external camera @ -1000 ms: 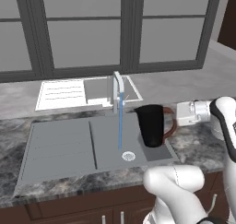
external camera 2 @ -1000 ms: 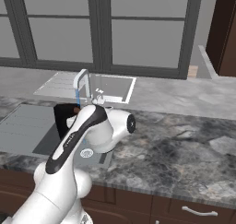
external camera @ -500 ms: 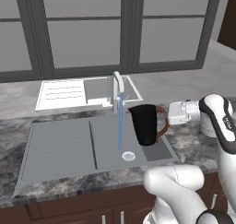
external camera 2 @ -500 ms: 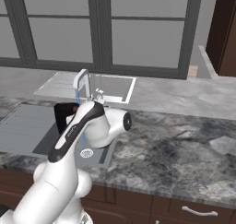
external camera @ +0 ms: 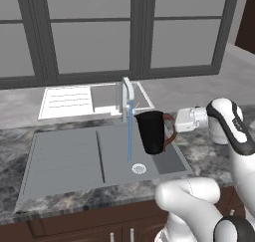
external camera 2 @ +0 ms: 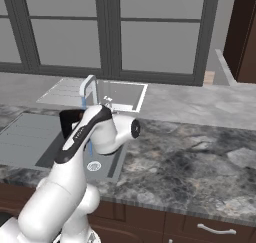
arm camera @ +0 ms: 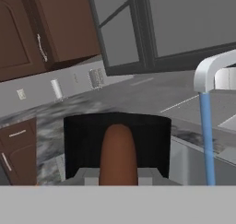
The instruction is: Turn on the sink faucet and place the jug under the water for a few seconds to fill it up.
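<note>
So the gripper (external camera: 175, 124) has its jaws clamped on the reddish-brown handle (external camera: 172, 130) of the jug (external camera: 151, 132), holding it upright over the sink (external camera: 64, 159), w/ the black body sticking out ahead of the jaws. The water (external camera: 130, 131) runs straight down from the sink faucet (external camera: 127, 97) to the drain (external camera: 139, 169), just beyond the jug on the far side from the jaws. Stream looks close beside the jug rim, not going in, afaict. In the hand view the stream (arm camera: 207, 139) drops off to one side of the jug (arm camera: 117, 144).
</note>
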You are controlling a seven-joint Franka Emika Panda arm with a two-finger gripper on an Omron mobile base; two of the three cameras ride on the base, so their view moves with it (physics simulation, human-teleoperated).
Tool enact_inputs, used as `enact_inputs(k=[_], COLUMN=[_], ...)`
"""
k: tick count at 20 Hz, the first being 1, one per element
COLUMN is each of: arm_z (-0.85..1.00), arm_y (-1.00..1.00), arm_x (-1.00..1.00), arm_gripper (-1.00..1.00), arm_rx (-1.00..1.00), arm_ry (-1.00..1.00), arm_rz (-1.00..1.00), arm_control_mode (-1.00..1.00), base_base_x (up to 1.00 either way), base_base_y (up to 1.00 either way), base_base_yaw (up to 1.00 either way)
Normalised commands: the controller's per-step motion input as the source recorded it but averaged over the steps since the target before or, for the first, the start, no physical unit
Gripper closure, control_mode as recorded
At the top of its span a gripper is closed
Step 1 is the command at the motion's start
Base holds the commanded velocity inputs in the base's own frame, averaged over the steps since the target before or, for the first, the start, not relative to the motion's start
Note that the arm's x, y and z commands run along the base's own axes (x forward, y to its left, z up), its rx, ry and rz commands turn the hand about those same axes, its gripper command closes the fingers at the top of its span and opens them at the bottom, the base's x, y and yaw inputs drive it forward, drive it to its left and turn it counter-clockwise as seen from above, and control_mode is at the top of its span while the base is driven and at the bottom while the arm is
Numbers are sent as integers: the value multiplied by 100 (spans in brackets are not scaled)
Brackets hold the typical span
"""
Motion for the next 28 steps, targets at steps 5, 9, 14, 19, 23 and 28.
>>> enact_inputs(k=[5, 9, 14, 19, 23, 28], arm_z=[0, 0, 0, 0, -10, -19], arm_y=[9, 2, 0, 0, 3, 8], arm_x=[25, 23, 25, 26, 16, 8], arm_gripper=[100, 100, 100, 100, 100, 100], arm_rx=[0, 0, 0, 0, 0, 0], arm_ry=[0, 0, 0, 0, 0, 0], arm_rz=[0, 0, -1, -2, -2, -2], arm_control_mode=[-100, -100, -100, -100, -100, -100], base_base_x=[0, 0, 0, 0, 0, 0], base_base_y=[0, 0, 0, 0, 0, 0], base_base_yaw=[0, 0, 0, 0, 0, 0])
